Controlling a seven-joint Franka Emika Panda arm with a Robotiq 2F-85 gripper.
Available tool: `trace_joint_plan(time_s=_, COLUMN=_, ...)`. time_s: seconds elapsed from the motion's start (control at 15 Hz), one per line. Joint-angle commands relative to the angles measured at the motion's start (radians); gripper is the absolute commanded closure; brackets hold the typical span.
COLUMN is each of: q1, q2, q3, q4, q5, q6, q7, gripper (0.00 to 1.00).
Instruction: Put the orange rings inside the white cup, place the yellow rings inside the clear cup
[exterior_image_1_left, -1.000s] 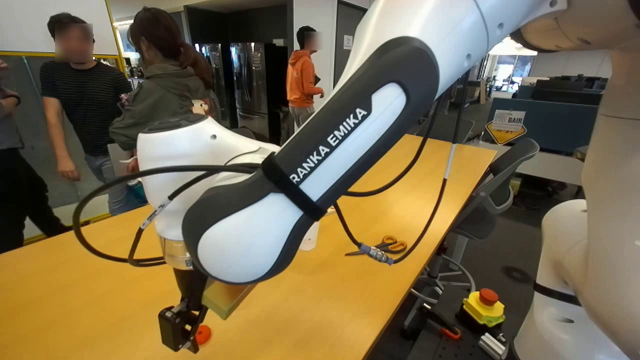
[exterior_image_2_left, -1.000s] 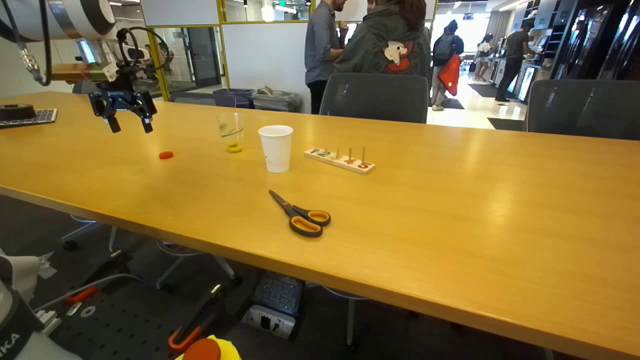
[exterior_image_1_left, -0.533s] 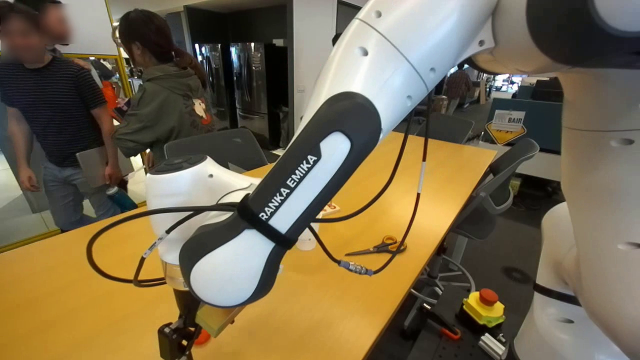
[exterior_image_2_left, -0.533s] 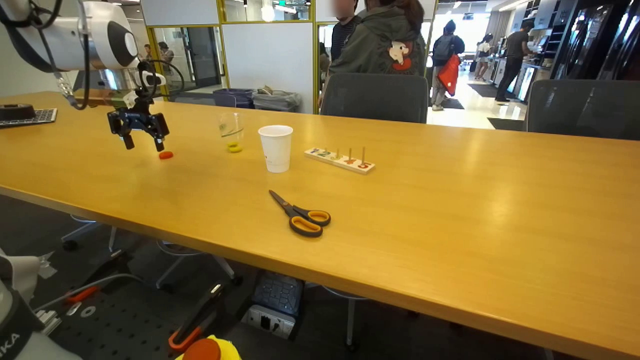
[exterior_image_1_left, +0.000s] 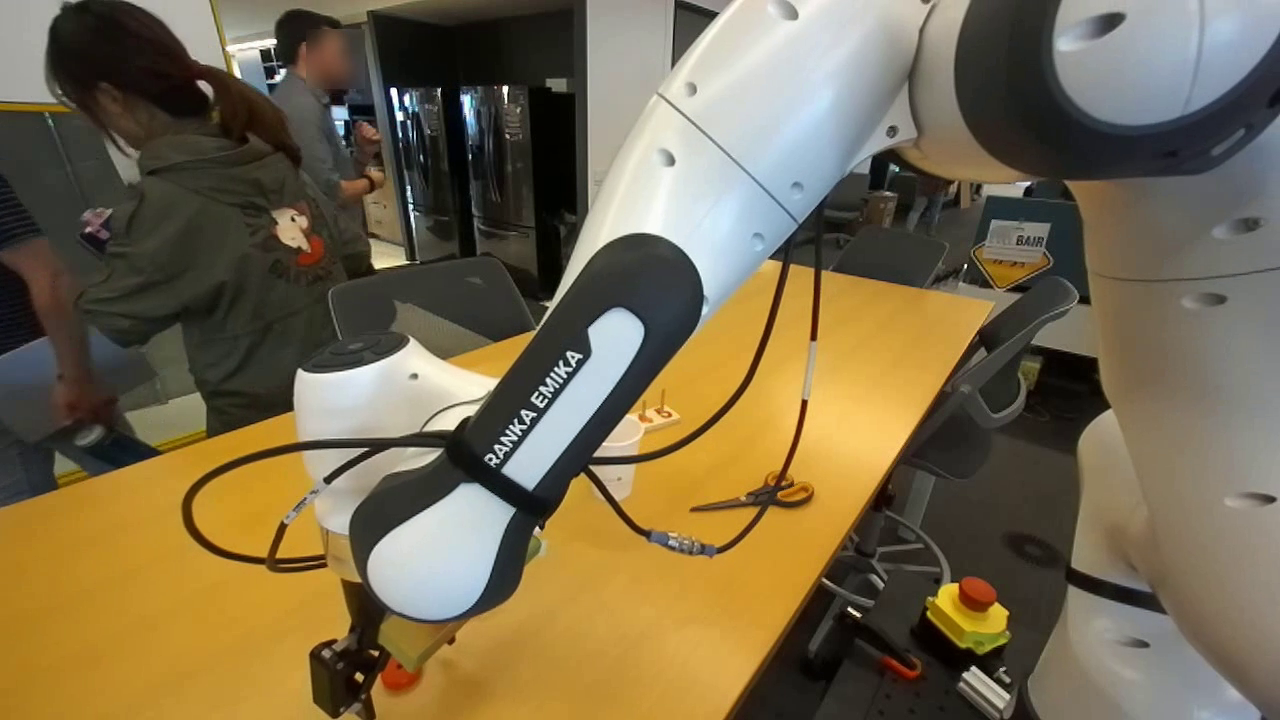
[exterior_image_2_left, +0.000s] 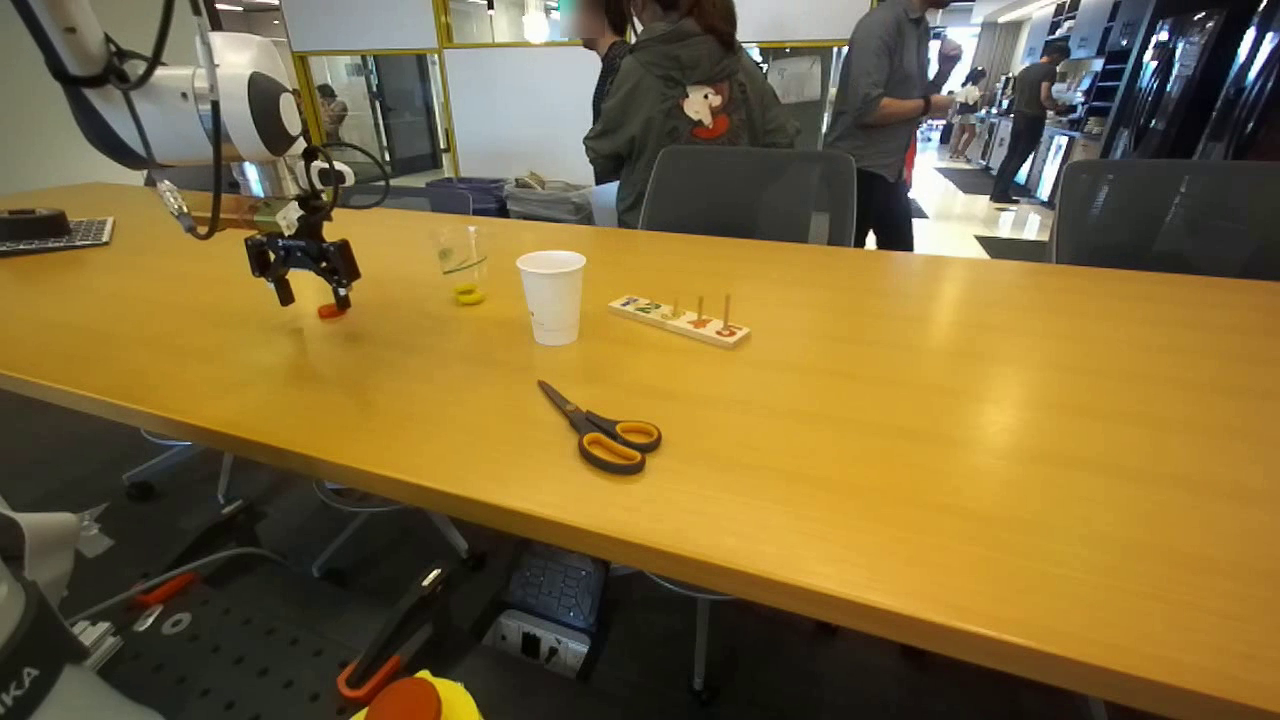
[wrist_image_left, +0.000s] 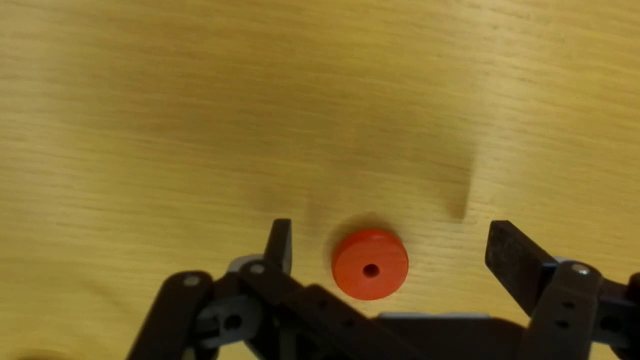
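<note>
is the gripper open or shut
Open: the wrist view shows the gripper with fingers wide apart, gaps either side of the orange ring.

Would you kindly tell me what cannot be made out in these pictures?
White cup: its own wall hides what, if anything, lies at the bottom, in both exterior views.
Yellow rings: too small to count surely, in an exterior view.
Clear cup: hidden mostly or wholly by the robot's arm, in an exterior view.
Dark patch: blurred and cut off by the bottom edge, in the wrist view.
</note>
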Motion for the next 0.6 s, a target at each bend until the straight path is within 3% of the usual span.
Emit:
trace_joint_plan(time_s=0.0, q1=0.052, q2=0.006, q3=-0.05, q4=0.014, q5=-0.045, q6=0.045, q7=0.044, gripper=0.0)
trace_joint_plan(time_s=0.53, q1=0.073, q2=0.028, q3=-0.074, q4=0.023, q5=-0.041, q6=0.056, q7=0.035, gripper=0.0)
